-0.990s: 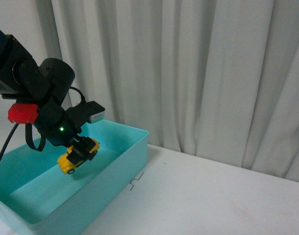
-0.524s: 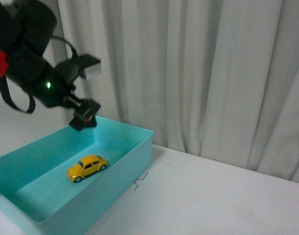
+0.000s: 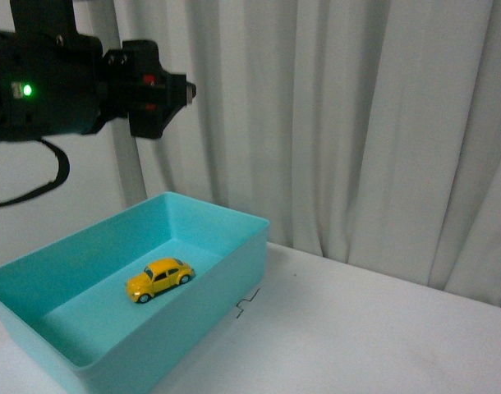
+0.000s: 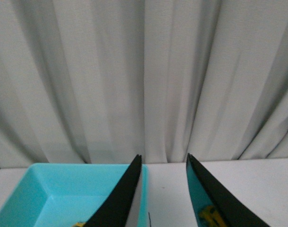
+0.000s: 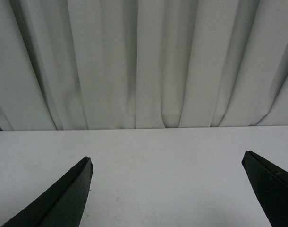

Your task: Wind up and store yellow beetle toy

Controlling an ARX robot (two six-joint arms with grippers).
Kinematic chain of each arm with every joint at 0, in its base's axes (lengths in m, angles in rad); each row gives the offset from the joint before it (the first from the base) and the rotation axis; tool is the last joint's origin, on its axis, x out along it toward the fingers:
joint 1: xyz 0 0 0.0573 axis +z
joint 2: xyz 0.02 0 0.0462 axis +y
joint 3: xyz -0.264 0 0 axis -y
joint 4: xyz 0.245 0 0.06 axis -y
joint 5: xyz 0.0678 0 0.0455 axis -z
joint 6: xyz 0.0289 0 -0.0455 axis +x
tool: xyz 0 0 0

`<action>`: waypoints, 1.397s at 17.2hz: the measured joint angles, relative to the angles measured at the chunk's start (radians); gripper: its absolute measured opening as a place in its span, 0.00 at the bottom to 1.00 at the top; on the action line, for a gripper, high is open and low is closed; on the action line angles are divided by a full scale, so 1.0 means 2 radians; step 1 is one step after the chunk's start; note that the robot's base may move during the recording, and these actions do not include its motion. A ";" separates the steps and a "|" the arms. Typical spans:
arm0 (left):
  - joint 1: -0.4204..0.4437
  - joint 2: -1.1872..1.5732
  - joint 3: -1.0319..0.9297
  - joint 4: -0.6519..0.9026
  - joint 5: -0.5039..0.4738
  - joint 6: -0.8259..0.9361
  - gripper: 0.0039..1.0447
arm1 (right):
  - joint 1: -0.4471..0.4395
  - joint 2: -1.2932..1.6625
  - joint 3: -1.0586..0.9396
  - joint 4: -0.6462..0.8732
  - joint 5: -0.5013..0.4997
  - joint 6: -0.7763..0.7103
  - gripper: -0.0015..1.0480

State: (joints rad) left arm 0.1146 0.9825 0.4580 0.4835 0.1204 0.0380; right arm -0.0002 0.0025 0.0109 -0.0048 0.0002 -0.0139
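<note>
Broadly, a pale pleated curtain (image 3: 357,123) is hanging across the whole background, and a white bench (image 3: 374,345) is stretching out below it. A teal bin (image 3: 244,246) is sitting on the bench to the left, open at the top. The black left arm (image 3: 53,82) is hovering high above the bin, well clear of it, with a green light glowing on its body. The left jaws are pointing toward the curtain; in the left wrist view they are standing moderately apart and gripping nothing, with the bin's edge and the bench showing between them. The right jaws, seen only in the right wrist view, are gaping wide over bare bench and holding nothing. The beetle toy (image 3: 158,279) is resting on its wheels on the bin's floor, near the middle. A small black mark (image 3: 248,305) is showing on the bench just beside the bin.
</note>
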 joint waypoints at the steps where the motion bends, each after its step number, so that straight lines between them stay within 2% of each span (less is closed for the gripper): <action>1: -0.007 -0.028 -0.026 0.014 -0.006 -0.007 0.18 | 0.000 0.000 0.000 0.000 0.000 0.000 0.94; 2: -0.012 -0.053 -0.047 0.028 -0.013 -0.010 0.06 | 0.000 0.000 0.000 0.000 0.000 0.000 0.94; 3: -0.016 -0.070 -0.071 0.032 -0.019 -0.015 0.02 | 0.000 0.000 0.000 0.000 0.000 0.000 0.94; 4: -0.020 -0.080 -0.093 0.031 -0.023 -0.016 0.01 | 0.000 0.000 0.000 0.000 -0.001 0.000 0.94; 5: -0.046 -0.091 -0.112 0.028 -0.054 -0.016 0.01 | 0.000 0.000 0.000 0.001 0.000 0.000 0.94; 6: -0.060 -0.108 -0.124 0.029 -0.053 -0.016 0.01 | 0.000 0.000 0.000 0.000 0.000 0.000 0.94; 14: -0.056 -0.232 -0.194 -0.020 -0.061 -0.017 0.01 | 0.000 0.000 0.000 0.000 0.000 0.000 0.94; 19: -0.056 -0.293 -0.209 -0.061 -0.061 -0.017 0.01 | 0.000 0.000 0.000 0.000 0.000 0.000 0.94; 20: -0.057 -0.294 -0.220 -0.039 -0.061 -0.017 0.01 | 0.000 0.000 0.000 0.000 0.000 0.000 0.94; 24: -0.057 -0.327 -0.224 -0.079 -0.060 -0.017 0.01 | 0.000 0.000 0.000 0.000 0.000 0.000 0.94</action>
State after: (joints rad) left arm 0.0013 0.3294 0.0090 0.3252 -0.0006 0.0044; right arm -0.0002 0.0025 0.0109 -0.0044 0.0002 -0.0139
